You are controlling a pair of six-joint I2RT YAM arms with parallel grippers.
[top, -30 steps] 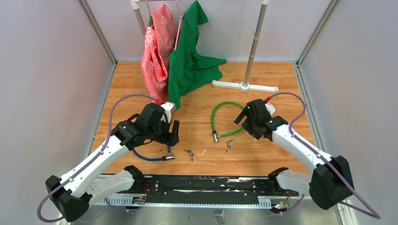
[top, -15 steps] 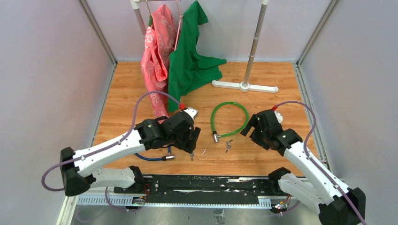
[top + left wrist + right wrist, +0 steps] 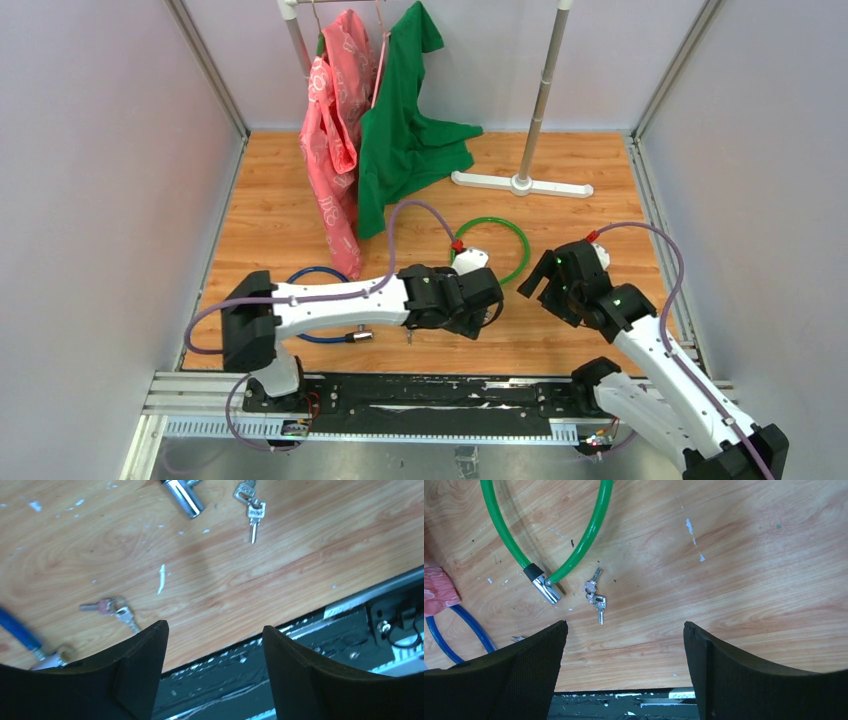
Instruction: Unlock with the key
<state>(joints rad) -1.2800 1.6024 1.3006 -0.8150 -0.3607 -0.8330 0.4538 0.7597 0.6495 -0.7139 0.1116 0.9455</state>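
A green cable lock [image 3: 492,219] lies on the wooden floor, its metal head [image 3: 545,588] beside a silver key bunch [image 3: 595,598]. That bunch also shows in the left wrist view [image 3: 252,511], just right of the metal head [image 3: 183,496]. A second key bunch [image 3: 114,610] lies near a blue cable lock [image 3: 318,340]. My left gripper [image 3: 484,308] is open and empty, hovering over the silver keys, which it hides from above. In its wrist view the left gripper [image 3: 212,635] spans the floor's front edge. My right gripper [image 3: 538,282] is open and empty, just right of the green lock, and its wrist view [image 3: 624,630] shows bare floor between the fingers.
A clothes rack base [image 3: 520,183] stands at the back with a green shirt [image 3: 405,130] and a pink garment [image 3: 335,110] hanging to the floor. A black rail [image 3: 430,392] runs along the front edge. Grey walls close both sides.
My left arm has swung right, from over the blue lock to the keys by the green lock. My right arm has drawn back, to the right and nearer.
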